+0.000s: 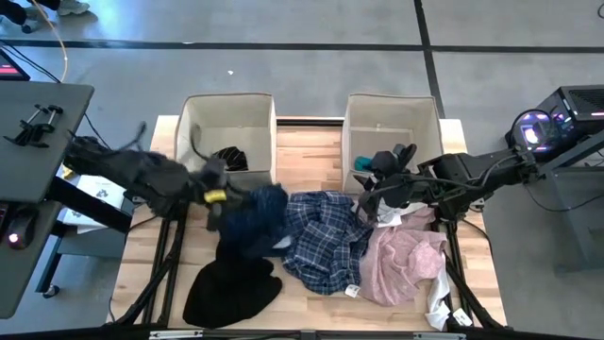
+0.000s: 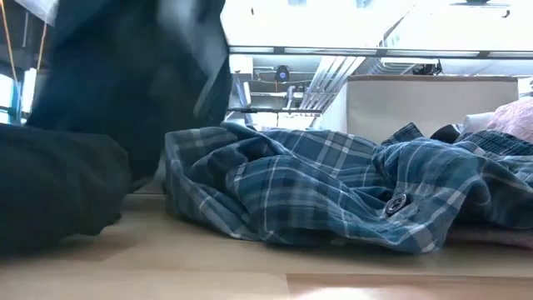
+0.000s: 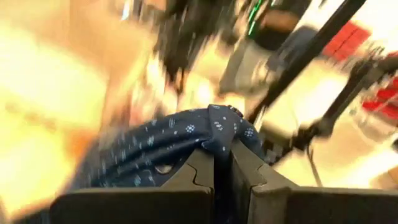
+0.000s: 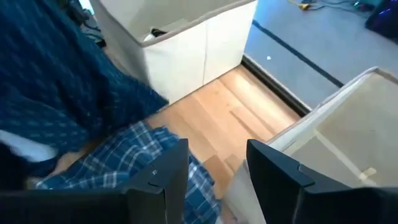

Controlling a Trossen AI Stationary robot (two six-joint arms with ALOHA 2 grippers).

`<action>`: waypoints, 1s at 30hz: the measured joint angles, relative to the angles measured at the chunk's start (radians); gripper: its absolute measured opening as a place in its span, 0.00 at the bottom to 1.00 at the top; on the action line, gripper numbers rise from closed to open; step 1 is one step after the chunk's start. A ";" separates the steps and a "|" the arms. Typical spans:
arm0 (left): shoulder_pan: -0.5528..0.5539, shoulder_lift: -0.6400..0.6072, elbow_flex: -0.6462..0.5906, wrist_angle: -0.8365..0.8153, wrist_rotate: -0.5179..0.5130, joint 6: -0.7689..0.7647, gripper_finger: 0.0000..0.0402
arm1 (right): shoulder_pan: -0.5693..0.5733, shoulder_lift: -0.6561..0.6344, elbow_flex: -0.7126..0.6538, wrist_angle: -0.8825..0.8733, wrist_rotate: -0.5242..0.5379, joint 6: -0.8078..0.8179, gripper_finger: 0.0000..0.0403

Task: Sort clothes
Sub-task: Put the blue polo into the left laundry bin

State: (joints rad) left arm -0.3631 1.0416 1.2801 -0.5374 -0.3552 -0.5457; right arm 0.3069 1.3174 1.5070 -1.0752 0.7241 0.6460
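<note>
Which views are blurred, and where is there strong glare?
Left wrist view: the background smears with motion, only the navy patterned garment in the shut left pincer stays fairly sharp. High view: the left arm is smeared. Low view: bright ceiling glare, and a dark out-of-focus mass above the sharp plaid shirt. Right wrist view: mild softness.

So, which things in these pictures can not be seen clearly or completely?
- Left gripper: shut on the dark navy patterned garment; the room behind it in the left wrist view is motion-blurred.
- Left bin: a dark item inside, too small in the high view to name.
- Black garment: in the low view it blocks the table's left part.
- White piece: partly cut by the high view's bottom edge.
- Right gripper: open, empty.
</note>
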 joint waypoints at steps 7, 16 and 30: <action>0.069 0.057 0.229 0.217 -0.054 0.371 0.00 | 0.000 0.000 0.000 0.000 0.010 0.000 0.38; 0.193 0.150 0.535 0.345 -0.064 0.881 0.00 | 0.000 0.000 0.000 0.001 0.010 0.000 0.38; 0.553 0.181 0.688 0.041 -0.237 1.063 0.00 | 0.000 0.000 0.000 0.001 0.010 0.000 0.38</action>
State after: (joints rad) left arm 0.1903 1.2221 1.9678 -0.4967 -0.5918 0.5172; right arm 0.3069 1.3174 1.5070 -1.0742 0.7341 0.6460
